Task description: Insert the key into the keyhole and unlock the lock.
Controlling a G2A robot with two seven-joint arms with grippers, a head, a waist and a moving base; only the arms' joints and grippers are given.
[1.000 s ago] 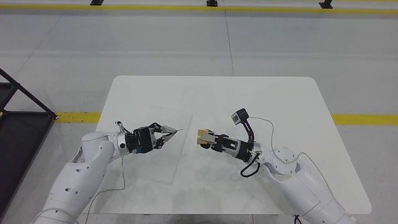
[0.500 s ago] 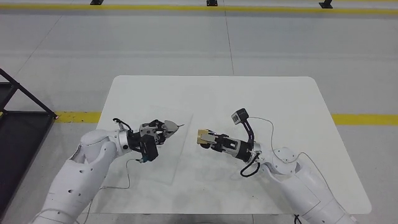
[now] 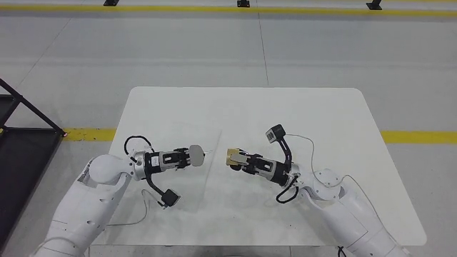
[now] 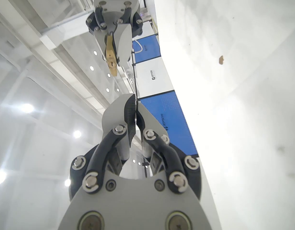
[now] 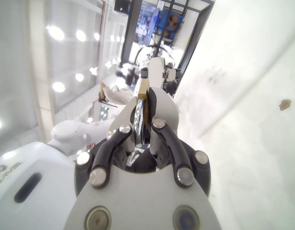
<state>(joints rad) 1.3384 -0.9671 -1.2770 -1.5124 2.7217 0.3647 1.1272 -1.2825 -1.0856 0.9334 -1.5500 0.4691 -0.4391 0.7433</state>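
Observation:
The brass padlock [image 3: 233, 158] hangs above the white table [image 3: 285, 114] near its middle, and my right gripper [image 3: 243, 161] is shut on it. In the right wrist view the silver shackle [image 5: 139, 118] sits between the fingers and the brass body [image 5: 143, 89] sticks out ahead. My left gripper [image 3: 194, 155] is shut on a thin key [image 3: 203, 154] that points at the lock across a small gap. In the left wrist view the key [image 4: 136, 107] shows edge-on between the pads, with the padlock [image 4: 111, 59] straight ahead in the right gripper [image 4: 115, 48].
A black metal rack [image 3: 21, 135] stands off the table's left edge. A small brownish crumb [image 4: 221, 59] lies on the tabletop. Blue barriers and yellow floor tape run across the far side.
My left wrist has rolled about its axis, swinging its camera block from the top round to the near underside. The key still points at the lock. The right arm has not moved.

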